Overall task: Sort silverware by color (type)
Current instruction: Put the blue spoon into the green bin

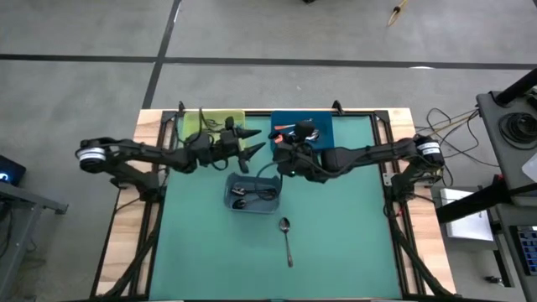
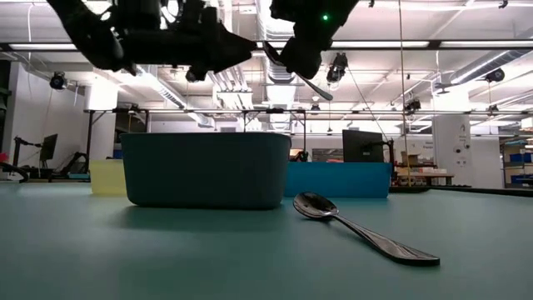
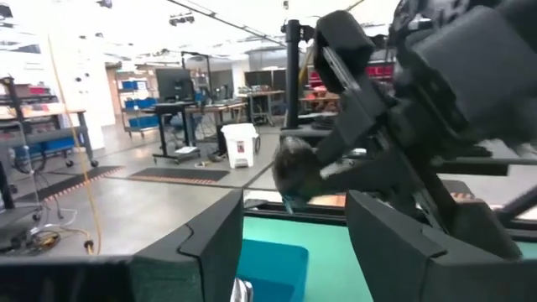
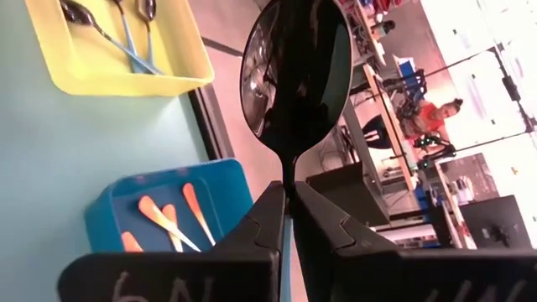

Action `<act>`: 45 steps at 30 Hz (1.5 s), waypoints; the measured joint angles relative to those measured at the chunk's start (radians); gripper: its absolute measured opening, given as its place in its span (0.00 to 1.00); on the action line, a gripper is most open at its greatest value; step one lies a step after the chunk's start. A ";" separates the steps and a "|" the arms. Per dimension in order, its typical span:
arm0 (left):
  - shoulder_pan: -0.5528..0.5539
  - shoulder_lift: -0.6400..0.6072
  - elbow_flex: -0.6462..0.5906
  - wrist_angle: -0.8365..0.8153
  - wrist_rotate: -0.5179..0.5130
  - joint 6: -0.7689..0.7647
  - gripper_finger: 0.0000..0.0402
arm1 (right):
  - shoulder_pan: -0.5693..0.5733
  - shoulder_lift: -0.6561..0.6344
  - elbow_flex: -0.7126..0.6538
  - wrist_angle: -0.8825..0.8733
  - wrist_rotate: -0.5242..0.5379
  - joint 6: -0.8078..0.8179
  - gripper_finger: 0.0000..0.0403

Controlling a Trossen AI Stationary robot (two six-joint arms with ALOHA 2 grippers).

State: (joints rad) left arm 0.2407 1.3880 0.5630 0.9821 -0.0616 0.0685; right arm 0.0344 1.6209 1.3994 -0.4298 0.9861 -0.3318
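My right gripper (image 4: 289, 191) is shut on an all-dark metal spoon (image 4: 295, 67), high above the table beyond the grey bin (image 1: 254, 195), which holds dark spoons. My left gripper (image 1: 258, 143) hangs open just to its left, fingertips toward it, with nothing between the fingers (image 3: 210, 243). Another metal spoon (image 1: 287, 239) lies flat on the green mat, nearer the front edge. The yellow bin (image 4: 117, 50) holds light-blue-handled spoons. The blue bin (image 4: 168, 210) holds orange-handled ones. My right gripper pinches the dark spoon by its neck (image 4: 289, 172), just below the bowl, between its two fingers. The bowl stands out beyond the fingertips. In the low view the handle (image 2: 310, 83) slants out below the gripper. The spoon is lifted clear of table and bins.
The yellow bin (image 1: 214, 124) and the blue bin (image 1: 302, 127) stand side by side at the far edge. The grey bin (image 2: 206, 169) sits mid-table in front of both grippers. Open green mat lies left, right and in front of the loose spoon (image 2: 333, 212).
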 joint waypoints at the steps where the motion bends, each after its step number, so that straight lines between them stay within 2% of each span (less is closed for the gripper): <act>1: 0.003 0.018 0.016 0.003 0.000 0.000 0.47 | -0.004 0.000 0.000 -0.003 0.000 -0.008 0.02; 9: 0.010 0.127 0.124 -0.003 0.011 0.000 0.47 | -0.009 0.006 0.000 -0.001 0.000 -0.037 0.02; 16: 0.011 0.161 0.164 -0.010 0.002 -0.008 0.45 | -0.009 0.008 0.000 0.002 0.001 -0.053 0.02; 21: 0.012 0.161 0.173 -0.024 -0.018 -0.038 0.36 | -0.009 0.020 0.000 -0.002 0.000 -0.059 0.02; 32: 0.013 0.159 0.177 -0.065 -0.049 -0.085 0.03 | -0.009 0.020 0.000 -0.002 0.000 -0.053 0.02; 40: 0.014 0.154 0.177 -0.067 -0.047 -0.086 0.01 | -0.009 0.020 0.000 0.000 0.002 -0.018 0.04; 45: 0.015 0.144 0.177 -0.067 -0.023 -0.117 0.01 | -0.009 0.020 0.000 0.004 -0.001 -0.001 0.11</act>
State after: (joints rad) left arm 0.2555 1.5319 0.7395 0.9153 -0.0845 -0.0489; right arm 0.0257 1.6405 1.3994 -0.4262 0.9855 -0.3324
